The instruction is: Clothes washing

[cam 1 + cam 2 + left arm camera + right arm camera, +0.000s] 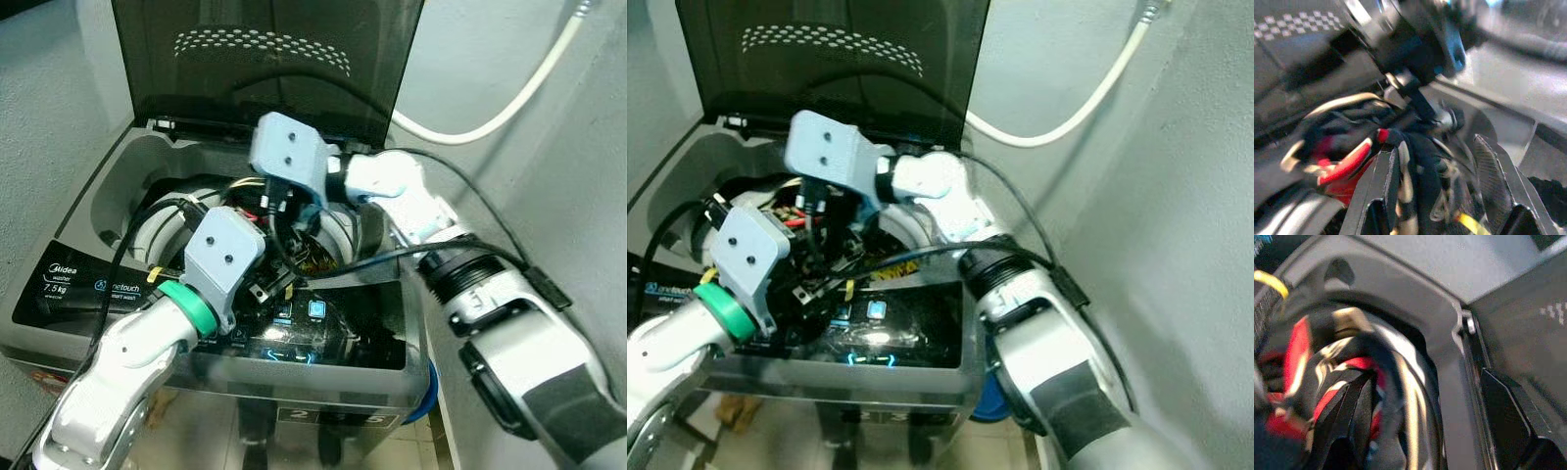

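A grey top-loading washer (88, 284) stands in front of me with its dark lid (265, 59) raised. In the drum lies a black, red and cream striped garment (1347, 161). Both arms reach in over the drum opening, wrists close together. My left gripper (1434, 147) is open just above the garment, with cloth showing between its two fingers. My right gripper (1425, 377) is open too, beside the drum's grey rim (1449, 382), with the garment (1327, 367) bunched against one finger. In the eye views the grey wrist housings (227, 257) hide the fingers.
The lit control panel (294, 343) runs along the washer's front edge. Grey walls close in on both sides, and a white hose (509, 98) runs down the right wall. Black cables (470, 196) loop off my right arm. A blue object (428, 397) sits low beside the washer.
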`<state>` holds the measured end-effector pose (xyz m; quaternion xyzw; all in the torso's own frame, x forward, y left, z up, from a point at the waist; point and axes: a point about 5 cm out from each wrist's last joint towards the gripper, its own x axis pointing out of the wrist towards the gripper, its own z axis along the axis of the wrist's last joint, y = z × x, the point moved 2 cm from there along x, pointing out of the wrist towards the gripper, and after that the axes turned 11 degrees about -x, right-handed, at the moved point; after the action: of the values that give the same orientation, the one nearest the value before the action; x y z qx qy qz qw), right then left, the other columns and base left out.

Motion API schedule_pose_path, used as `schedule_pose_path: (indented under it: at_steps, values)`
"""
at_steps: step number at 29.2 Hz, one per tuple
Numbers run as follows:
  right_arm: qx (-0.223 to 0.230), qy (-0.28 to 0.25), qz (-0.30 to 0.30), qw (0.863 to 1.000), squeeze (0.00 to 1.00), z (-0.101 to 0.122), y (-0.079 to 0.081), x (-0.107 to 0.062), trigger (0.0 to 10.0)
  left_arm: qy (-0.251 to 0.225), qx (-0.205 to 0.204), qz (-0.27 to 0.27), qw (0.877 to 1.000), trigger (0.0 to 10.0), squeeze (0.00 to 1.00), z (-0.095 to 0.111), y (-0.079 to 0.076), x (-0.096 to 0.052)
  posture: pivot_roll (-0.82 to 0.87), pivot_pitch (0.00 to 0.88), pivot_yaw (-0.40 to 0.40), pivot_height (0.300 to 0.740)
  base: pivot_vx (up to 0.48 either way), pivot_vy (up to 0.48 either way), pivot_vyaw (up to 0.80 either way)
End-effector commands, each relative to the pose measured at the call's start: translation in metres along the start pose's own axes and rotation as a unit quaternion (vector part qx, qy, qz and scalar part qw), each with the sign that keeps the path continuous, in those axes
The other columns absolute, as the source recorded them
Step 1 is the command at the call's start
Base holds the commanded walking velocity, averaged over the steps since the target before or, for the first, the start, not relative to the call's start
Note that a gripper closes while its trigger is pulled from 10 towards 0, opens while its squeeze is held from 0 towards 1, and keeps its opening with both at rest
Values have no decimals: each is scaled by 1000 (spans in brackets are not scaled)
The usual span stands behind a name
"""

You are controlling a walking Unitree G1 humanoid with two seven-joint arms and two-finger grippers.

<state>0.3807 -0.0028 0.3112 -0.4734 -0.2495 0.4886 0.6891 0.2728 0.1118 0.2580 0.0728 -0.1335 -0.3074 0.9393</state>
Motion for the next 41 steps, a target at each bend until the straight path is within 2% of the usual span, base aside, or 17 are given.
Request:
schedule_pose_path:
  at_steps: [1, 10, 11, 14, 20, 23, 24, 26, 31, 32, 35, 36, 37, 38, 39, 40, 41]
  values:
    - [-8, 2, 10, 1000, 0, 0, -1, -1, 10000, -14, 9, -4, 1000, 10000, 0, 9, 0, -1, 141, 55, 7, 740, 0, 0, 0]
    - [30, -23, 12, 999, 0, -6, -3, -23, 10000, -13, 15, 7, 1000, 10000, 0, 15, 12, -3, 162, 58, 20, 740, 0, 0, 0]
    - [-27, -6, 130, 991, 0, -15, 30, -28, 10000, -10, 15, 14, 1000, 10000, 0, 16, 16, -5, 160, 54, 14, 740, 0, 0, 0]
    - [-53, 5, 169, 984, 0, -19, 43, -24, 10000, -10, 7, 16, 1000, 10000, 0, 14, 15, -4, 166, 48, 7, 740, 0, 0, 0]
    - [21, -87, 128, 988, 0, 7, 16, -26, 10000, -14, -13, 96, 995, 10000, 0, 8, 41, -6, 180, 34, -1, 740, 0, 0, 0]
    - [57, -137, 121, 981, 0, 15, 1, -42, 10000, 17, 6, 230, 973, 10000, 0, -1, 92, -17, 180, 40, -3, 740, 0, 0, 0]
    - [57, -137, 121, 981, 0, 15, 1, -42, 10000, 17, 6, 230, 973, 10000, 0, -1, 92, -17, 180, 40, -3, 740, 0, 0, 0]
    - [62, -143, 91, 984, 0, 14, -10, -53, 10000, -8, 30, 285, 958, 10000, 0, 14, 119, -28, 181, 38, -2, 740, 0, 0, 0]
    - [111, -139, -63, 982, 0, 3, -37, -63, 10000, -48, 34, 271, 961, 10000, 0, 33, 116, -27, 180, 48, -10, 740, 0, 0, 0]
    - [147, -131, -144, 970, 0, -5, -48, -66, 10000, -60, 34, 263, 962, 10000, 0, 38, 111, -24, 185, 50, -16, 740, 0, 0, 0]
    - [258, -75, -361, 893, 0, -36, -60, -79, 10000, -98, 19, 248, 964, 10000, 0, 51, 97, -15, 197, 31, -17, 740, 0, 0, 0]
    - [269, -70, -395, 876, 0, -40, -60, -83, 10000, -104, 15, 249, 963, 10000, 0, 53, 96, -14, 197, 31, -17, 740, 0, 0, 0]
    - [269, -70, -395, 876, 0, -40, -60, -83, 10000, -104, 15, 249, 963, 10000, 0, 53, 96, -14, 197, 31, -17, 740, 0, 0, 0]
    - [269, -61, -441, 854, 0, -43, -56, -90, 10000, -112, 8, 256, 960, 10000, 0, 54, 96, -11, 197, 23, -15, 740, 0, 0, 0]
    - [269, -61, -441, 854, 0, -43, -56, -90, 10000, -112, 8, 256, 960, 10000, 0, 54, 96, -11, 197, 23, -15, 740, 0, 0, 0]
    - [273, -44, -493, 825, 0, -48, -46, -99, 10000, -123, -6, 265, 956, 10000, 0, 54, 96, -7, 196, 27, -18, 740, 0, 0, 0]
    - [273, -44, -493, 825, 0, -48, -46, -99, 10000, -123, -6, 265, 956, 10000, 0, 54, 96, -7, 196, 27, -18, 740, 0, 0, 0]
